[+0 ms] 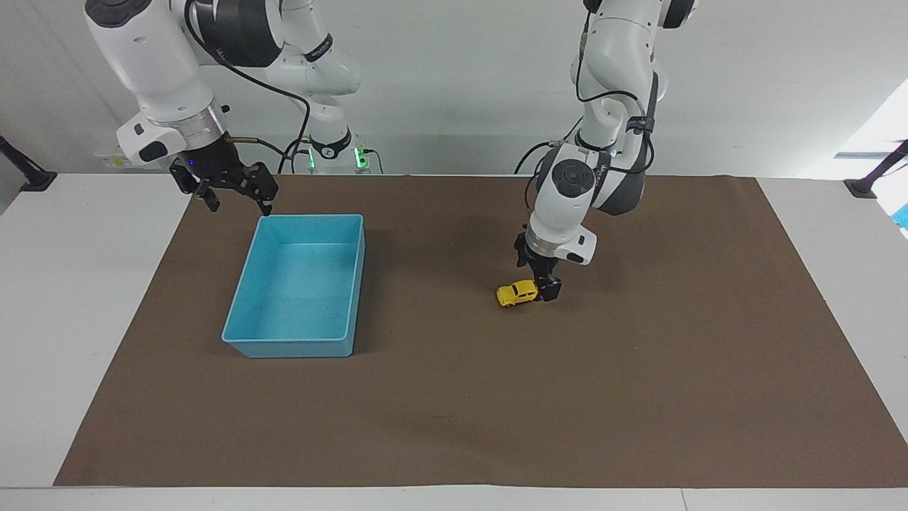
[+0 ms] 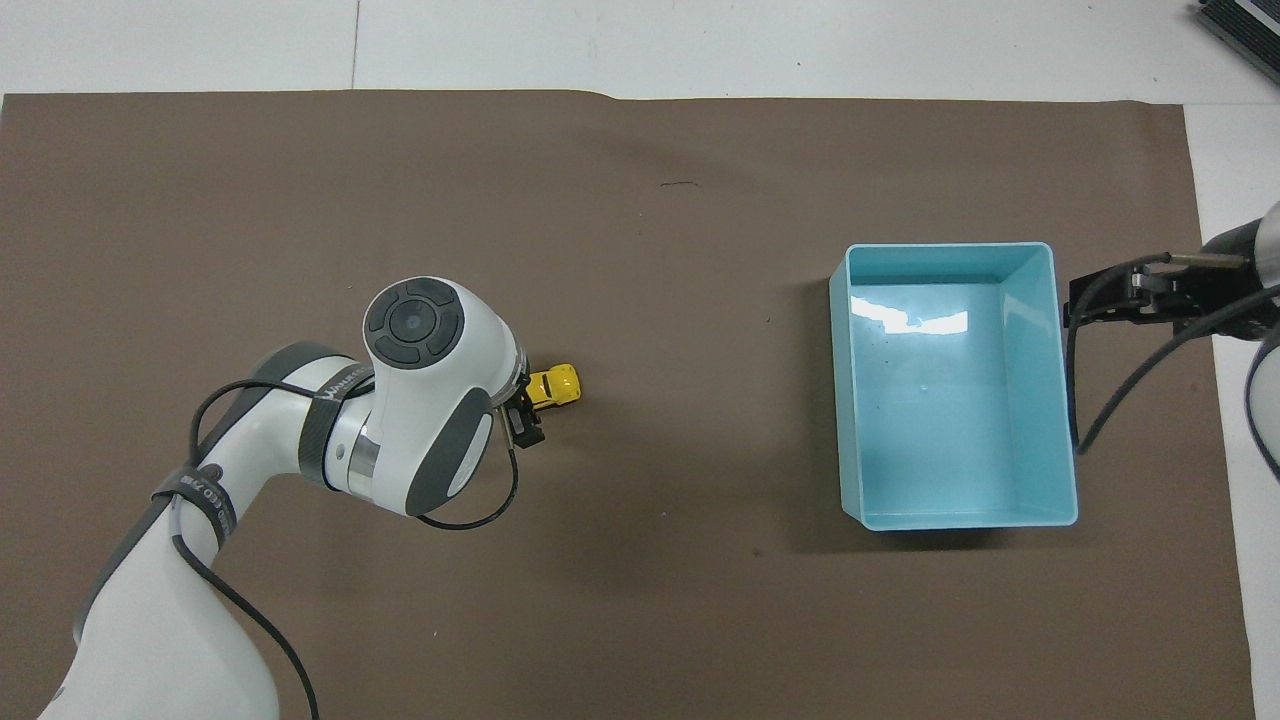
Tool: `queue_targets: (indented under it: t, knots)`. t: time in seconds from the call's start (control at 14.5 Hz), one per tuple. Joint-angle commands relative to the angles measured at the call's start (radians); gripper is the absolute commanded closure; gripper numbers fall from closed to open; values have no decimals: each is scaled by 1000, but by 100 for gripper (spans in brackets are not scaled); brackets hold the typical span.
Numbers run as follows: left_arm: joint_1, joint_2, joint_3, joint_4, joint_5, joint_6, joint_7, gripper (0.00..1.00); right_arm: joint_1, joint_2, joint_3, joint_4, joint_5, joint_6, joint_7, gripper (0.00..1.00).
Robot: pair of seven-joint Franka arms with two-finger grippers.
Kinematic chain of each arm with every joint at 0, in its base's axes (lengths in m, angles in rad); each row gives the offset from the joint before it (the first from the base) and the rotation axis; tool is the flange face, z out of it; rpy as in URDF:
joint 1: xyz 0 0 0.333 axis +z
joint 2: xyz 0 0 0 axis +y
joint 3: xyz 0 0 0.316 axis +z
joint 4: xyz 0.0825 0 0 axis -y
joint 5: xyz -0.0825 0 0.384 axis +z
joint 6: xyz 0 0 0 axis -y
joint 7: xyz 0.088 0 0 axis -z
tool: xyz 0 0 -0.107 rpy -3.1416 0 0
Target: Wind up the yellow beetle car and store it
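Note:
The yellow beetle car (image 1: 514, 293) stands on its wheels on the brown mat (image 1: 638, 369), about mid-table. It also shows in the overhead view (image 2: 556, 385). My left gripper (image 1: 545, 289) is low above the end of the car toward the left arm's end of the table. In the overhead view the left gripper (image 2: 525, 425) is mostly hidden under its own wrist. My right gripper (image 1: 237, 202) is open and empty and waits in the air by the corner of the blue bin (image 1: 287, 349) nearest the robots.
The blue bin (image 2: 845, 400) is open-topped and holds nothing, and stands on the mat toward the right arm's end of the table. The right gripper (image 2: 1072, 305) hangs just beside its rim. White table borders the mat.

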Motion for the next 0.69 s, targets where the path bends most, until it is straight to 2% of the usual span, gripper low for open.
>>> queue_targets:
  t: [0.0, 0.34, 0.41, 0.48, 0.55, 0.62]
  knots:
    - [-36, 75, 3, 23, 31, 60, -114, 0, -10, -15, 7, -20, 4, 21, -8, 0]
    - [-31, 84, 0, 53, 42, 41, -119, 0, -10, -15, 7, -20, 4, 21, -10, 0]
    - [-34, 84, 0, 51, 42, 40, -114, 12, -10, -15, 7, -20, 4, 21, -9, 0]
    - [-37, 84, 0, 51, 43, 35, -107, 42, -10, -15, 7, -20, 4, 21, -8, 0]
    - [-39, 84, 0, 49, 45, 29, -84, 84, -10, -15, 7, -20, 4, 21, -10, 0]
    - [-48, 84, -2, 46, 57, 29, -41, 100, -10, -15, 7, -20, 4, 21, -10, 0]
